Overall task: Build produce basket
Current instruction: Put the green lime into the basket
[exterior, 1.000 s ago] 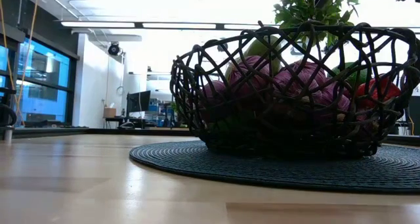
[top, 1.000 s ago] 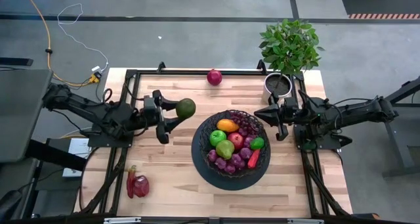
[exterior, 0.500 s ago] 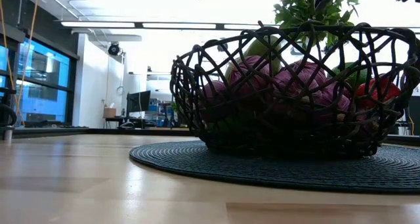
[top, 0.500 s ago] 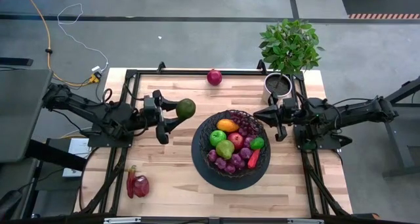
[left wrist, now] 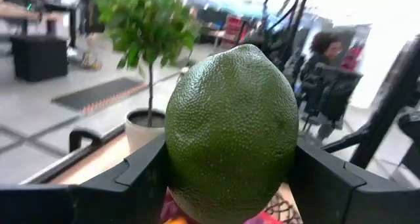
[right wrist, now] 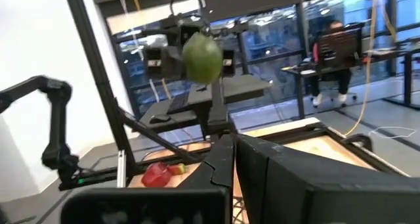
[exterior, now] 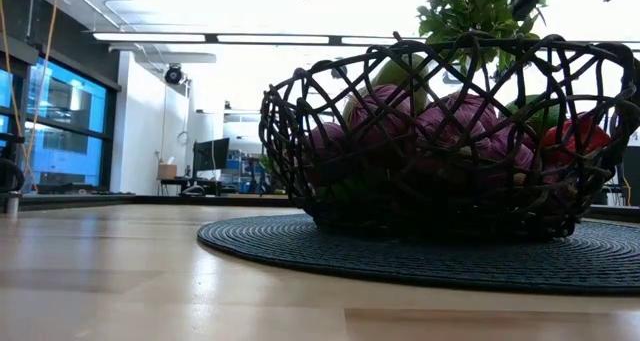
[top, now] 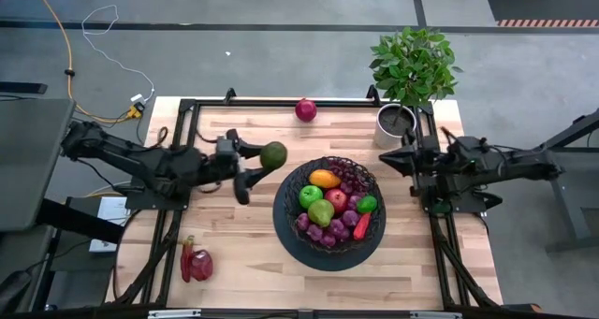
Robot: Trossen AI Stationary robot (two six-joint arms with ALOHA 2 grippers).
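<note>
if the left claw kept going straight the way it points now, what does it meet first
Most likely the basket. The left claw, shut on the avocado, points across the table toward the basket's near rim. Its height over the rim is unclear, so it may pass above the rim toward the produce inside.

No legible text, label, brand, number or sign in any view.
</note>
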